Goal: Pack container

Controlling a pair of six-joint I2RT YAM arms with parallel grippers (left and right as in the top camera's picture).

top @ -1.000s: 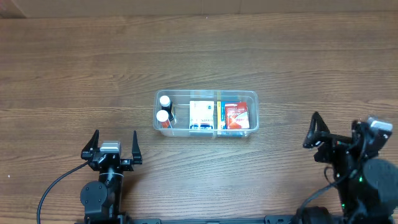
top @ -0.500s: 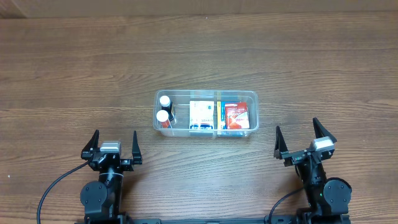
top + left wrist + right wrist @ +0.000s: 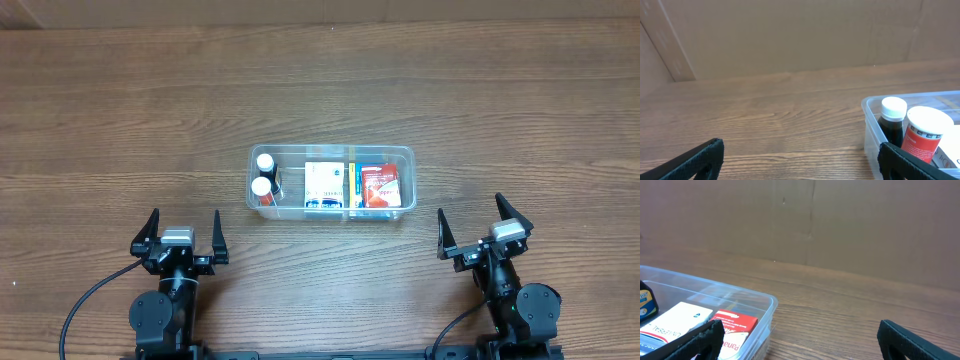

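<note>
The container (image 3: 300, 149), a clear shallow bin with rounded corners, is seen near the middle of the wood-grain surface (image 3: 120, 100), its long side set across the overhead view. It is placed ahead of both arms and roughly between them, well apart from each.

Several things are held inside it. At its left end two small bottles are stood upright, one behind the other: a dark bottle (image 3: 265, 161) with a white cap toward the far wall, and a red-labelled bottle (image 3: 262, 186) with a wider white cap toward the near wall. In the middle a white-and-blue packet (image 3: 322, 186) is laid flat. A thin yellow-edged item (image 3: 352, 185) is wedged just beside it; what it is cannot be told. The right end is filled by a red packet (image 3: 380, 186), whose printed lettering is partly readable from the right wrist view.

The left gripper (image 3: 185, 218) is held released, its fingers spread wide, with nothing between them. The right gripper (image 3: 470, 212) is likewise spread and unloaded, and is turned slightly off square. Neither is touching the container.
</note>
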